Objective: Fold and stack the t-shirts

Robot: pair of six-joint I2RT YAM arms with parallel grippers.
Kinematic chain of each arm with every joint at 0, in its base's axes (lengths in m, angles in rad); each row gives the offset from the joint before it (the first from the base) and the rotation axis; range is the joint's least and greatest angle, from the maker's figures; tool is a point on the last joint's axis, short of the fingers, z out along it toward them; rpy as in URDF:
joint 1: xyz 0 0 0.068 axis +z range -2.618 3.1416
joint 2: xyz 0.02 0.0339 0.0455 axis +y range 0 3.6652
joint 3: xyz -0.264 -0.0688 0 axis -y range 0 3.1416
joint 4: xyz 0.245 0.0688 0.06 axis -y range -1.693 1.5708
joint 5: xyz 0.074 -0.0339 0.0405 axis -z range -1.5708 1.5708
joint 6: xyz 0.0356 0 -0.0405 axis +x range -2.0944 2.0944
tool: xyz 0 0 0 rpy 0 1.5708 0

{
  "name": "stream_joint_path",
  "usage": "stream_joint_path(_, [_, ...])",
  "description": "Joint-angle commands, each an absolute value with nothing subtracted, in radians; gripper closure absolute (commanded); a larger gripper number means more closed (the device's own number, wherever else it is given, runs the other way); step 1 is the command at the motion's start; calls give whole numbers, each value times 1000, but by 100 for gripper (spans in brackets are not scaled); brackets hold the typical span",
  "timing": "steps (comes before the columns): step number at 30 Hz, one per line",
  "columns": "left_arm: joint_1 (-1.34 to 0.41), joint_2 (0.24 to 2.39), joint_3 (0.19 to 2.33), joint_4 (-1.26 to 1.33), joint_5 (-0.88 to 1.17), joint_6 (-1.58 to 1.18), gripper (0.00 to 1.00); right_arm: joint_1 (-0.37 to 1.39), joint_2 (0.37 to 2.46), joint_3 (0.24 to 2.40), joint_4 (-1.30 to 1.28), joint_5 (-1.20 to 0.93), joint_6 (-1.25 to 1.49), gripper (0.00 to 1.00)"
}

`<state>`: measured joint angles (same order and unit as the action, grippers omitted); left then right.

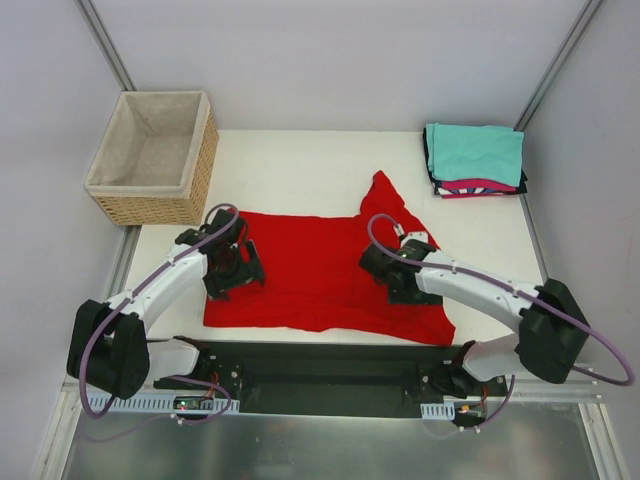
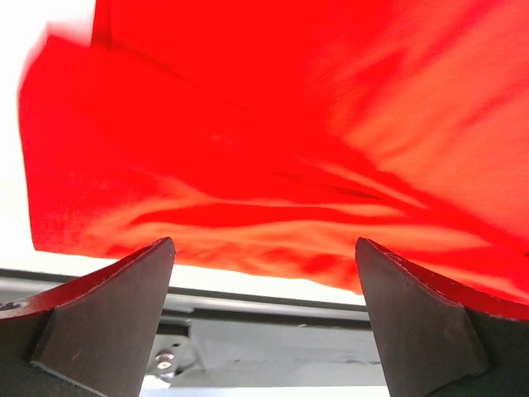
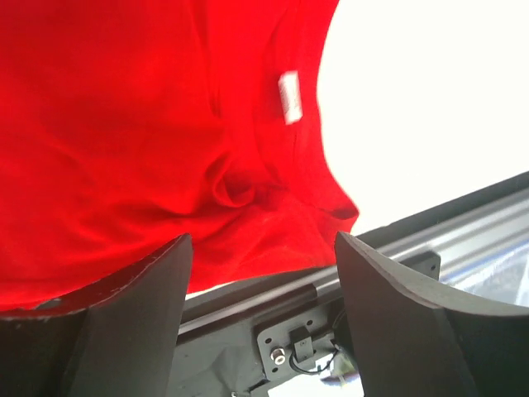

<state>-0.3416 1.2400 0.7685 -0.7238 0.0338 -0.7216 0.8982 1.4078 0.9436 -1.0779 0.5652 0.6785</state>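
Note:
A bright red t-shirt point(image 1: 320, 265) lies spread across the middle of the white table, one sleeve pointing toward the back right. My left gripper point(image 1: 232, 270) hangs over its left part, open, with only red cloth point(image 2: 273, 157) beneath the jaws. My right gripper point(image 1: 392, 275) hovers over the shirt's right part, open and holding nothing. The right wrist view shows the red cloth point(image 3: 140, 141) with a white label point(image 3: 288, 97) and a small bunched fold. A stack of folded t-shirts point(image 1: 474, 160), teal on top with pink and black beneath, sits at the back right corner.
A woven wicker basket point(image 1: 155, 158) with beige lining stands at the back left, off the table's corner. The black base rail point(image 1: 330, 370) runs along the near edge between the arm bases. Grey walls with metal posts enclose the table.

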Motion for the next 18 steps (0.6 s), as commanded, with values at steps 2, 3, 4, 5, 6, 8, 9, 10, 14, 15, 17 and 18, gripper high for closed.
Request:
stream_joint_path(2, [-353, 1230, 870, -787, -25, -707, 8, 873, 1341, 1008, -1175, 670, 649, 27])
stream_joint_path(3, [-353, 1236, 873, -787, -25, -707, 8, 862, 1360, 1008, -1163, 673, 641, 27])
stream_joint_path(4, [-353, 1249, 871, -785, -29, -709, 8, 856, 1371, 1008, -1158, 672, 640, 27])
stream_joint_path(5, [-353, 1253, 870, -784, -32, -709, 8, 853, 1382, 1003, -1152, 669, 638, 27])
stream_joint_path(6, [-353, 1256, 865, -784, -35, -709, 8, 848, 1393, 994, -1120, 666, 635, 27])
stream_joint_path(8, [-353, 1259, 861, -782, -43, -706, 8, 835, 1416, 961, -1066, 625, 611, 27])
stream_joint_path(9, [-353, 1259, 856, -781, -44, -704, 8, 821, 1422, 948, -1008, 606, 601, 28])
stream_joint_path(10, [-353, 1256, 854, -781, -48, -703, 8, 812, 1430, 934, -976, 573, 592, 28])
stream_joint_path(14, [-353, 1246, 845, -781, -55, -698, 8, 787, 1512, 917, -858, 516, 548, 31])
stream_joint_path(15, [-353, 1244, 844, -782, -55, -696, 8, 778, 1531, 929, -821, 493, 542, 32])
stream_joint_path(17, [-353, 1252, 844, -781, -55, -693, 8, 769, 1565, 943, -792, 468, 531, 35])
stream_joint_path(18, [-353, 1253, 845, -782, -55, -693, 8, 758, 1589, 948, -758, 454, 517, 36])
